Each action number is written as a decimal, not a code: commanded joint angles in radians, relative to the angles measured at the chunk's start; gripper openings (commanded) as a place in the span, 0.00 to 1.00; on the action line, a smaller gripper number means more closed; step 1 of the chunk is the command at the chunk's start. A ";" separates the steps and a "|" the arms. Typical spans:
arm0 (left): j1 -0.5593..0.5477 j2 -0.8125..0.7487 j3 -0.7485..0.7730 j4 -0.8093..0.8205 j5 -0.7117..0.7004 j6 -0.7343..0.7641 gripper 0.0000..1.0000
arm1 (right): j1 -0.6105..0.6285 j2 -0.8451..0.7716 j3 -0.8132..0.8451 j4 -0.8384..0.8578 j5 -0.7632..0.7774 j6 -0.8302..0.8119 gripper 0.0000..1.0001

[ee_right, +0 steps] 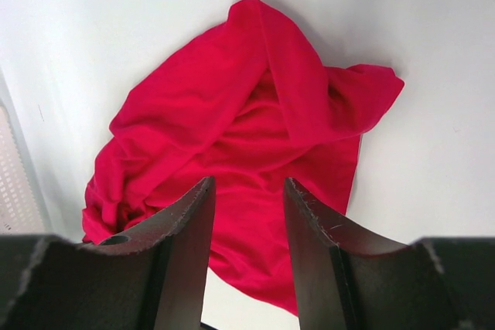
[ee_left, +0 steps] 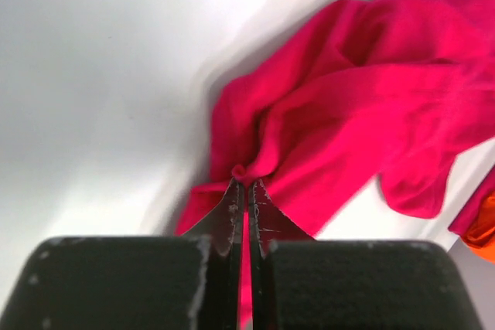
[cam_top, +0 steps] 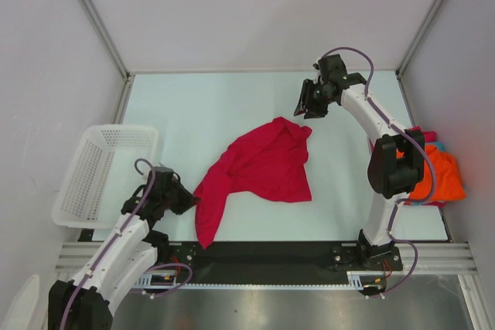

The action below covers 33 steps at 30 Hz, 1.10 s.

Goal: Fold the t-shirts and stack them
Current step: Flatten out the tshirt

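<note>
Left fingers (cam_top: 192, 200) closed, pinching the near-left edge of the red shirt (cam_top: 263, 164). The shirt lies crumpled at the centre of the desk (cam_top: 193, 106). Orange shirt (cam_top: 442, 175) tops a pile at the right edge. Right fingers (cam_top: 306, 107) partly open, holding nothing, just beyond the red shirt's far corner.

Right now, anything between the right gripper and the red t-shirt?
No. Top view shows only bare table between right gripper and red t-shirt.
</note>
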 commanded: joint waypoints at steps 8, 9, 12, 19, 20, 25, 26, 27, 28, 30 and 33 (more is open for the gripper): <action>-0.002 0.128 0.501 -0.145 -0.035 0.157 0.00 | 0.012 -0.040 -0.005 0.050 -0.027 0.017 0.45; -0.002 0.135 0.517 -0.148 -0.038 0.160 0.00 | 0.013 -0.038 -0.007 0.053 -0.030 0.020 0.45; -0.002 0.161 0.549 -0.153 -0.038 0.170 0.00 | 0.013 -0.038 -0.011 0.059 -0.035 0.021 0.45; -0.002 0.180 0.592 -0.174 -0.069 0.189 0.00 | 0.012 -0.023 -0.034 0.070 -0.039 0.023 0.47; 0.000 0.180 0.612 -0.182 -0.081 0.193 0.00 | 0.010 -0.017 -0.040 0.077 -0.039 0.021 0.47; 0.000 0.184 0.666 -0.217 -0.099 0.215 0.00 | -0.018 0.055 -0.054 0.093 -0.036 0.023 0.48; 0.002 0.180 0.670 -0.225 -0.105 0.218 0.00 | -0.021 0.066 -0.050 0.096 -0.035 0.023 0.48; 0.003 0.177 0.670 -0.226 -0.105 0.220 0.00 | -0.021 0.078 -0.048 0.093 -0.029 0.023 0.48; 0.005 0.172 0.670 -0.228 -0.105 0.221 0.00 | -0.021 0.101 -0.043 0.088 -0.027 0.024 0.48; 0.015 0.163 0.664 -0.229 -0.099 0.224 0.00 | -0.016 0.116 -0.046 0.087 -0.026 0.023 0.48; 0.028 0.158 0.655 -0.229 -0.086 0.227 0.00 | -0.004 0.136 -0.053 0.081 0.002 0.017 0.48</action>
